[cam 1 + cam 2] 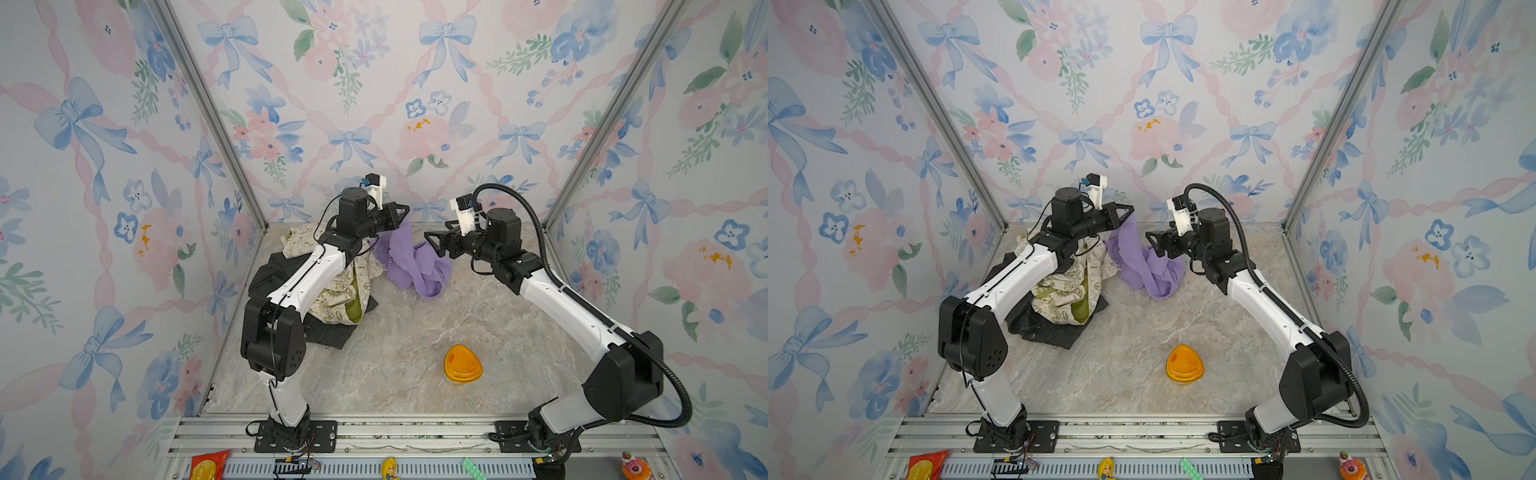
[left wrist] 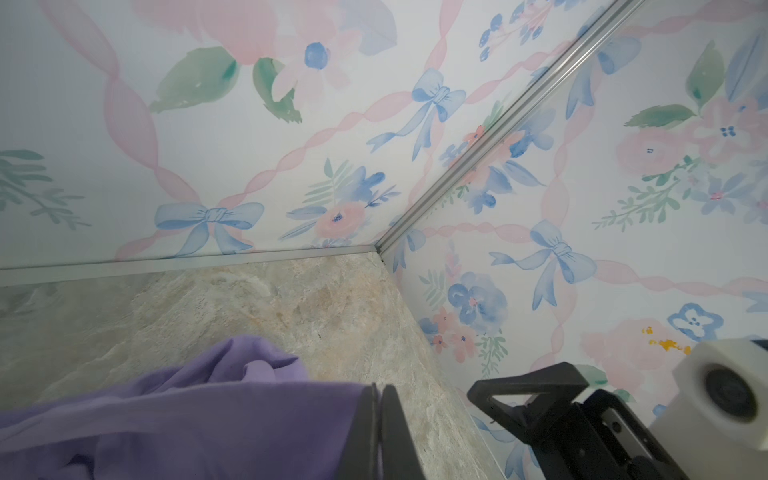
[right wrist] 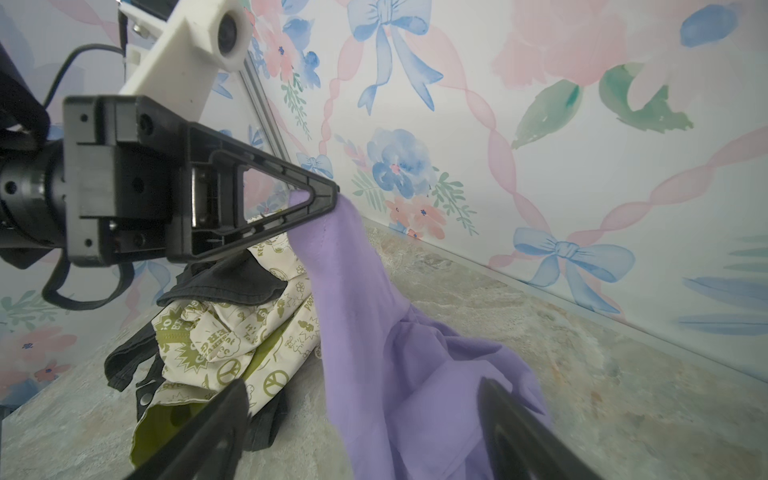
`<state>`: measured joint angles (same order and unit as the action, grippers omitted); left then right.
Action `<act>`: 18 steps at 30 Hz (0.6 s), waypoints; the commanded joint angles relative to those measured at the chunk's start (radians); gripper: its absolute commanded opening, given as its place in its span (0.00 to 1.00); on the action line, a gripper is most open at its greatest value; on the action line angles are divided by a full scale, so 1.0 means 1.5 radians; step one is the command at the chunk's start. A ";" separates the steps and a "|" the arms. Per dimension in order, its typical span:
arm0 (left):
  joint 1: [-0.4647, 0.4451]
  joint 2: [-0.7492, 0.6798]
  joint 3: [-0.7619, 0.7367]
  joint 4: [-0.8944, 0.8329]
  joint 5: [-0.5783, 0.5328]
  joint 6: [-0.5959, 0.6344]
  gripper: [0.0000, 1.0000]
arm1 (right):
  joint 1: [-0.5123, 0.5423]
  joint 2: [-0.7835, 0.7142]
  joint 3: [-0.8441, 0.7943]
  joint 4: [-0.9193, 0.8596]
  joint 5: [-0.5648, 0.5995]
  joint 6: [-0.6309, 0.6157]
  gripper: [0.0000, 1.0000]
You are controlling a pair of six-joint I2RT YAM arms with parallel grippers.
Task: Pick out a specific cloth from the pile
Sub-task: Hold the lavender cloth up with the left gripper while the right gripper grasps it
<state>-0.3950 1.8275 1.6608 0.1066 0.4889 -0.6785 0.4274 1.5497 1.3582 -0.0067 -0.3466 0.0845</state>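
Now you're holding the cloth (image 1: 415,266) up, nearly free of the pile (image 1: 336,299);
left gripper (image 1: 404,210) pinching it; right gripper (image 1: 432,245) gaping, likely gripping next.

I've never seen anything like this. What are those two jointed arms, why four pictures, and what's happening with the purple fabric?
They are two robot arms bolted to the front rail, each ending in a two-fingered clamp called a gripper. Two pictures look down from overhead, like a pair of eyes; two come from cameras on the arms' wrists. On the marble-patterned table lie a pile of cream olive-printed cloth and dark grey clothing, an orange plastic lid, and a plain lavender-purple cloth. The left gripper is shut on an edge of the lavender-purple cloth, holding it up while the rest trails on the table. The right gripper is open close by, gripping nothing.
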 commanded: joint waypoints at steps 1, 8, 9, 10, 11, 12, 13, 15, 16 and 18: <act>-0.021 0.022 0.051 0.056 0.050 -0.020 0.00 | 0.003 0.016 0.037 0.015 -0.038 -0.004 0.88; -0.051 0.060 0.121 0.056 0.075 -0.039 0.00 | -0.006 0.044 0.060 0.035 -0.016 0.011 0.88; -0.054 0.063 0.127 0.056 0.078 -0.041 0.00 | -0.009 0.047 0.062 0.039 -0.011 0.015 0.87; -0.057 0.067 0.134 0.056 0.081 -0.043 0.00 | -0.012 0.051 0.063 0.049 -0.002 0.020 0.87; -0.060 0.070 0.140 0.056 0.083 -0.044 0.00 | -0.013 0.055 0.066 0.054 0.004 0.021 0.85; -0.062 0.073 0.146 0.056 0.086 -0.046 0.00 | -0.016 0.059 0.069 0.056 0.005 0.021 0.83; -0.065 0.075 0.151 0.056 0.088 -0.048 0.00 | -0.017 0.064 0.073 0.060 0.005 0.020 0.82; -0.069 0.079 0.157 0.056 0.090 -0.048 0.00 | -0.021 0.067 0.080 0.061 0.008 0.018 0.77; -0.071 0.080 0.158 0.056 0.089 -0.049 0.00 | -0.023 0.066 0.083 0.065 0.009 0.020 0.71; -0.074 0.079 0.159 0.056 0.087 -0.050 0.00 | -0.030 0.086 0.085 0.072 0.009 0.028 0.60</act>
<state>-0.4984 1.9316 1.8702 0.1577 0.5968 -0.7410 0.3988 1.6501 1.4422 0.0574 -0.3424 0.1131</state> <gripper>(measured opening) 0.048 0.625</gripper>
